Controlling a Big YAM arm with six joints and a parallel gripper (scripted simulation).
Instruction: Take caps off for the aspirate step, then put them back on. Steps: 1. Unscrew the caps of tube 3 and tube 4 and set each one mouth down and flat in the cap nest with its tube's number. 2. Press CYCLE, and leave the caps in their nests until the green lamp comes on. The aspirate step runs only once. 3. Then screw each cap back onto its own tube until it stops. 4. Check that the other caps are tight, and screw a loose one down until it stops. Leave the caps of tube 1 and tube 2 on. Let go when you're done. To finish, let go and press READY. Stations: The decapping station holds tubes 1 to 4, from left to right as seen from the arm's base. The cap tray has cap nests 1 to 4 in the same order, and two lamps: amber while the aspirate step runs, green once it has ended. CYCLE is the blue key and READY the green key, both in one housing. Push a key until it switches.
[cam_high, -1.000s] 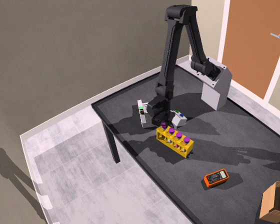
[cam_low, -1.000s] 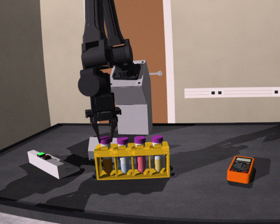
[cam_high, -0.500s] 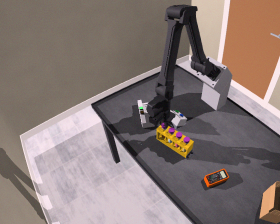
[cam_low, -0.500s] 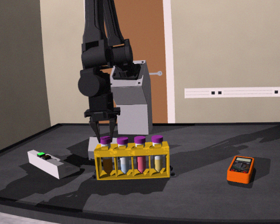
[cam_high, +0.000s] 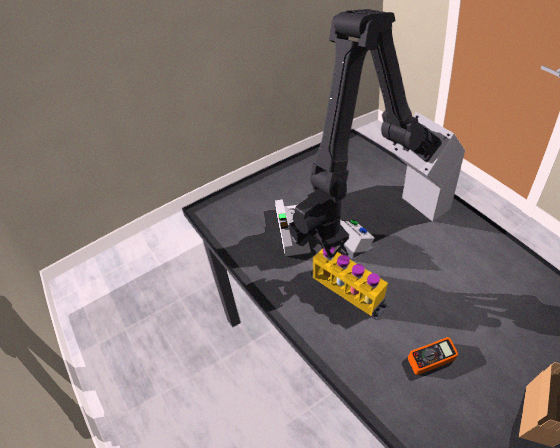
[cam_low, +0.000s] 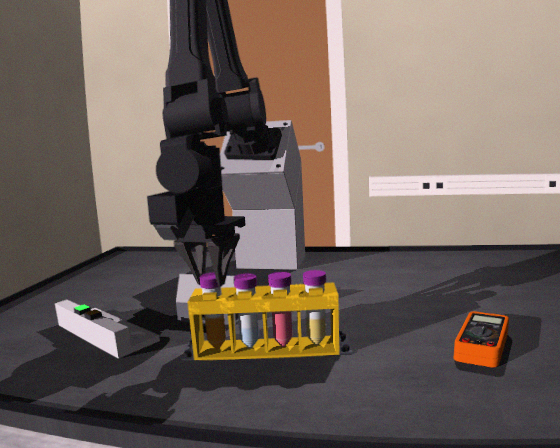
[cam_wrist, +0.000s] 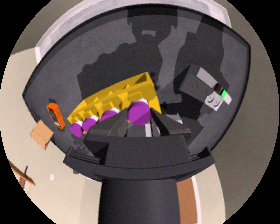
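My gripper (cam_high: 329, 252) (cam_low: 209, 282) (cam_wrist: 139, 110) points down and is shut on the purple cap of tube 4 (cam_low: 208, 280) (cam_wrist: 139, 111), which sits on its tube of brown liquid. The yellow decapping station (cam_high: 380, 298) (cam_low: 295, 303) also holds tubes 3, 2 and 1, with the cap of tube 3 (cam_high: 343, 261) (cam_low: 245, 281), cap of tube 2 (cam_high: 358, 270) (cam_low: 279, 279) and cap of tube 1 (cam_high: 373, 279) (cam_low: 314, 277) on them. How tight they are cannot be told. On the cap tray (cam_high: 287, 245) (cam_low: 92, 327), the green lamp (cam_high: 282, 216) (cam_low: 82, 308) is lit; the amber lamp is dark.
The key housing (cam_high: 357, 245) (cam_low: 185, 295) stands behind the station, close to the gripper, with the blue key (cam_high: 363, 230) and green key (cam_high: 354, 222). An orange multimeter (cam_high: 432, 356) (cam_low: 482, 340) (cam_wrist: 55, 115) lies beyond the tube 1 end. A cardboard box (cam_high: 536, 410) is farther off.
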